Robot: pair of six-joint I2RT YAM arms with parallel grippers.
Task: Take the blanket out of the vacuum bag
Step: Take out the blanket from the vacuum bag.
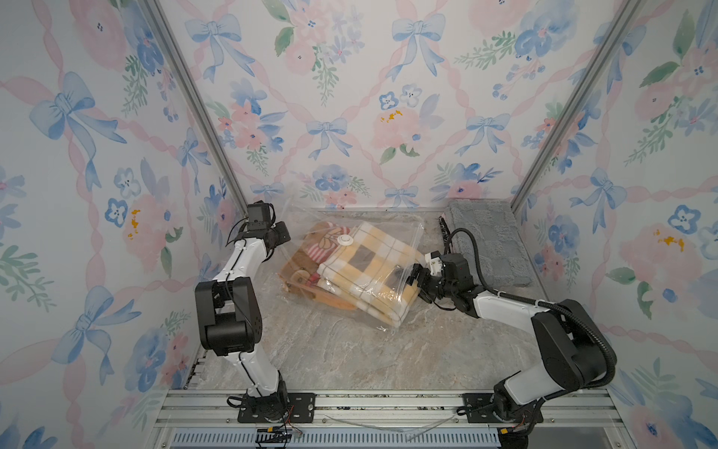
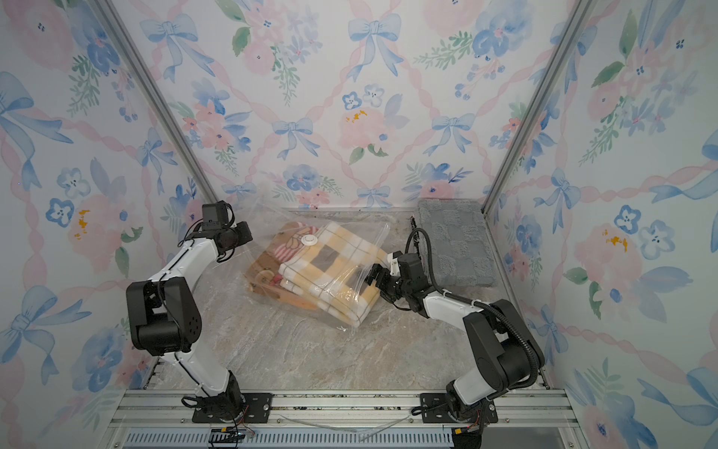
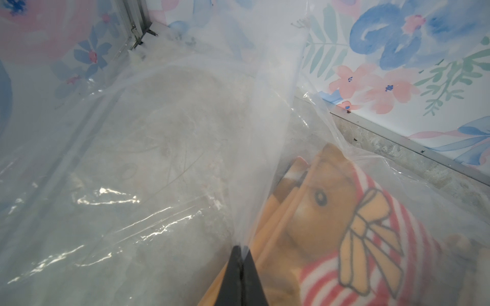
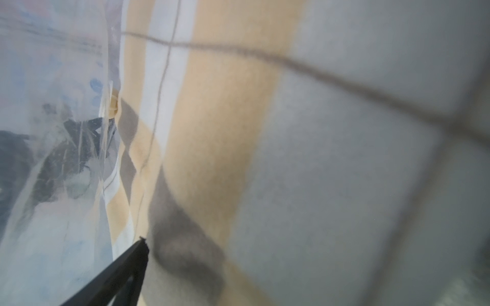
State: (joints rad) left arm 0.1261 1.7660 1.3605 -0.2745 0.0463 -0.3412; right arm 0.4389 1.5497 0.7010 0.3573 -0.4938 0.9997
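Nearest, the mounting rail (image 1: 388, 404); beyond it, mid-table, the vacuum bag (image 1: 303, 229) holds the folded check blanket (image 1: 373, 268); left gripper (image 3: 240, 254) pinches the slippery-looking bag far left; right gripper (image 1: 419, 283) stands spread beside the blanket's right edge; fleece looks soft, light; best gripped there.

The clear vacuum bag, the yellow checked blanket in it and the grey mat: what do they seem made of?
Large clear vacuum bag: probably thin glossy plastic film; see-through, creased, glinting.
Yellow checked blanket: apparently soft matte fleece, folded in thick rounded layers.
Grey rectangular mat: tufted textile with raised checked pile; fibre cannot be told.
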